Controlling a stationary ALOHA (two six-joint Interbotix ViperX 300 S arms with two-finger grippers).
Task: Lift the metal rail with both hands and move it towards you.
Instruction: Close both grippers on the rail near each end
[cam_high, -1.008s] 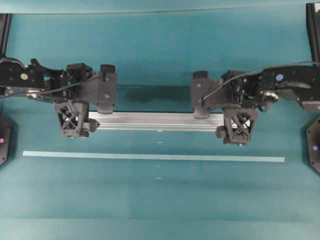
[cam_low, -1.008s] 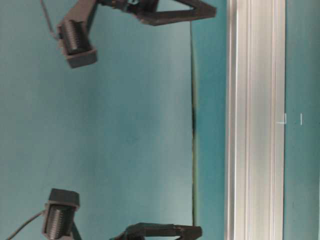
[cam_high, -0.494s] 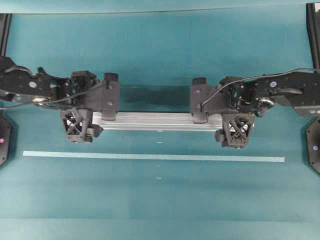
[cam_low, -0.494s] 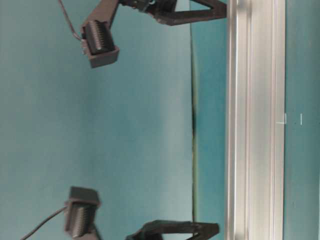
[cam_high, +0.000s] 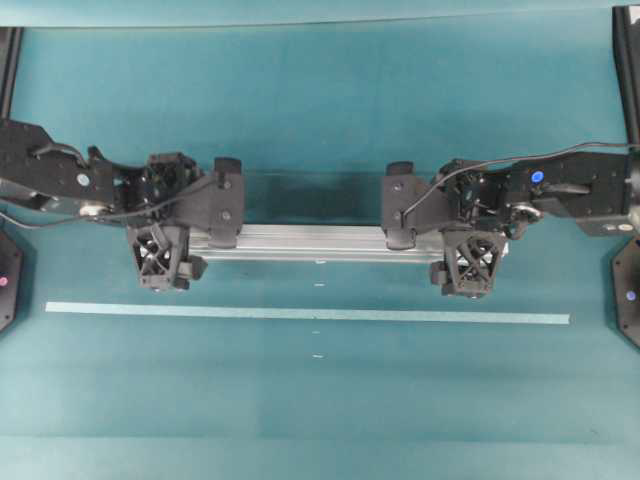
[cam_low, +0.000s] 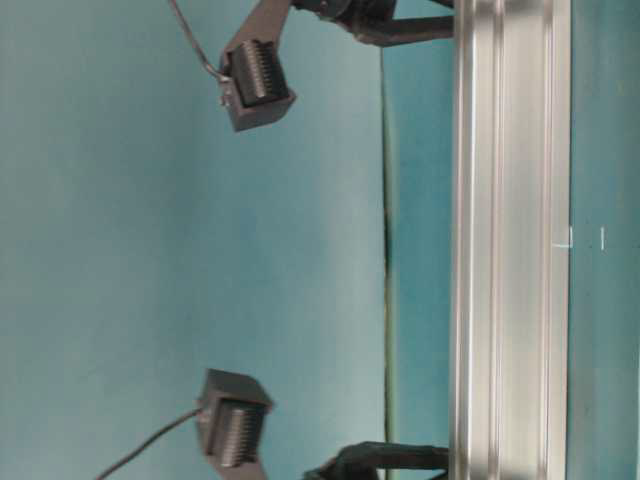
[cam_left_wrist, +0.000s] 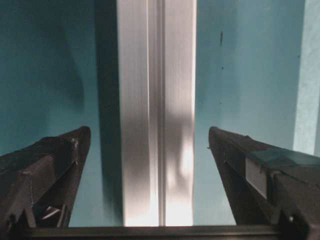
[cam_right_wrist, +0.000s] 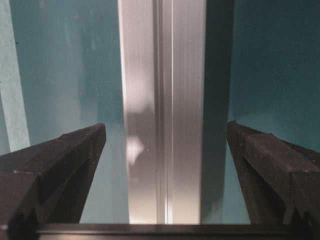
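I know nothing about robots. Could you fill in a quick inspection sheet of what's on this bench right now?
Surface: teal table, flat.
Job's things: metal rail lying crosswise on it, not lifted.
Clutter: pale tape strip nearer the front edge; small white marks.
Grippers: left gripper and right gripper both open, each straddling a rail end, fingers clear of it.
Cables: black cable along each arm.
Surroundings: black frame posts at the corners.

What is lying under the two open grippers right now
The metal rail runs under both, between the open fingers of the left gripper and right gripper, on the teal table. Its ends are covered by the grippers overhead.
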